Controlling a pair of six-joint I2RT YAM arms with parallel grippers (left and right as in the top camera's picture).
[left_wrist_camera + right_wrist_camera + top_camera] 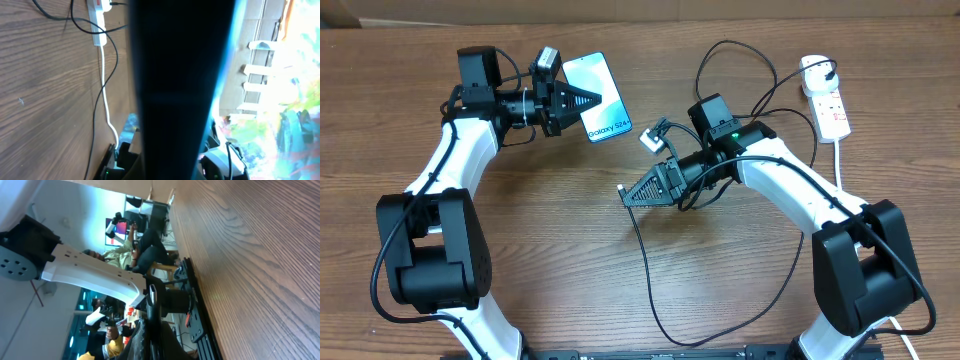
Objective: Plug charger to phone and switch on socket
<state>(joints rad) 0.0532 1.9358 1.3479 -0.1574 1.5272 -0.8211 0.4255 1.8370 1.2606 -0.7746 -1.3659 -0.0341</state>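
Note:
My left gripper (592, 101) is shut on the phone (605, 85) at its lower left edge and holds it at the back of the table, blue screen up. In the left wrist view the phone's dark body (180, 75) fills the middle. My right gripper (628, 196) is shut on the charger (640, 260) near its plug tip (621, 189), below and right of the phone and apart from it. The tip sticks out of the jaws in the right wrist view (151, 296). The socket (825, 95) lies at the far right, a black plug in it; it also shows in the left wrist view (98, 10).
The socket's thick white cord (840, 160) runs down the right side. The charger's black cable loops across the table front and behind the right arm. A black rail (670, 352) lines the front edge. Bare wooden table (550, 230) lies between the arms.

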